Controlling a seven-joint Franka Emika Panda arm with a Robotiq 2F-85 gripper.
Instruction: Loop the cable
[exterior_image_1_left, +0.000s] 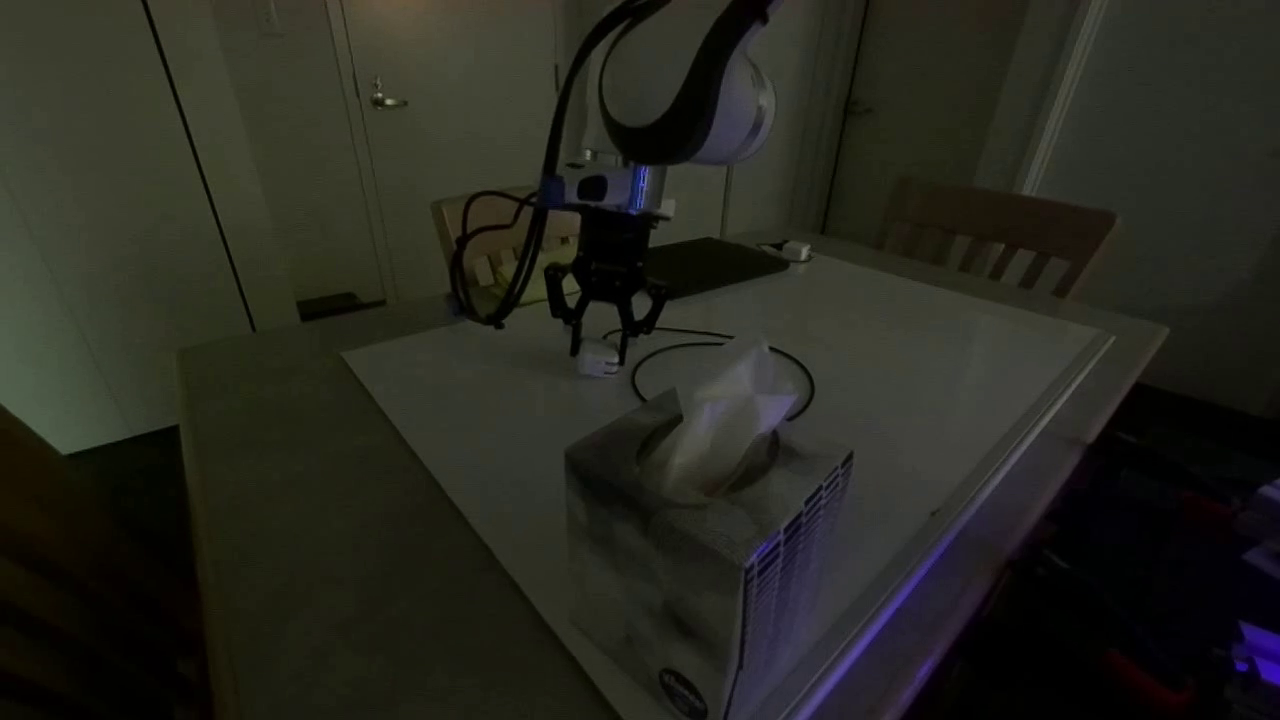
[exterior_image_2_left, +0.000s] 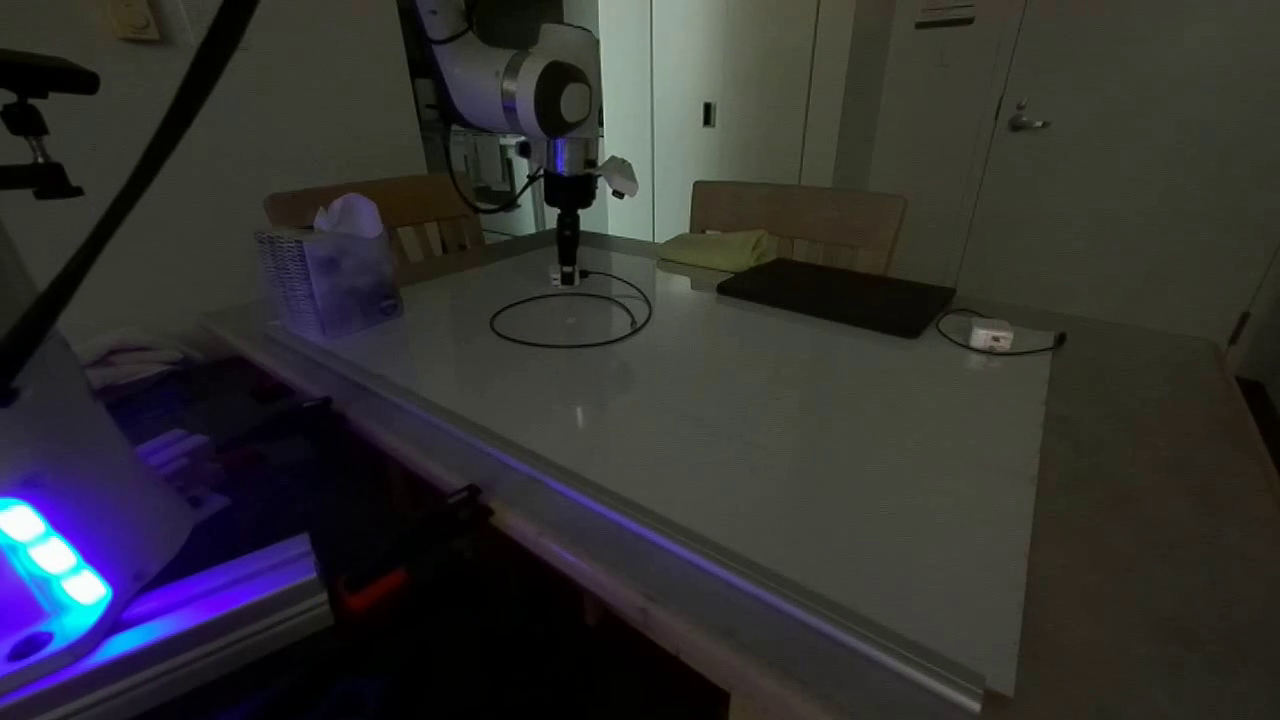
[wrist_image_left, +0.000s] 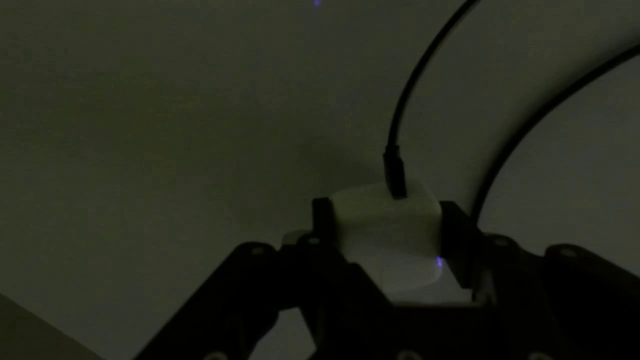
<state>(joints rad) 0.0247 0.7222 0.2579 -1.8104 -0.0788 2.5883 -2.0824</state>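
White plug (exterior_image_1_left: 598, 360) between black fingers (exterior_image_1_left: 576, 339), black cable (exterior_image_1_left: 690, 345) curving behind a tissue box (exterior_image_1_left: 655, 560)

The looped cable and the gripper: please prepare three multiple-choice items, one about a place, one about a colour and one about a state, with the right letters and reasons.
1. Where does the looped cable lie?
A. On a chair
B. On the white board
C. On the floor

2. What colour is this cable?
A. Black
B. Red
C. Yellow

3. What is the state of the gripper?
A. Wide open and empty
B. Fully shut and empty
C. Closed on a white plug

1: B, because both exterior views show its curve on the board.
2: A, because it looks black in all three views.
3: C, because the wrist view shows the plug gripped on two opposite sides.
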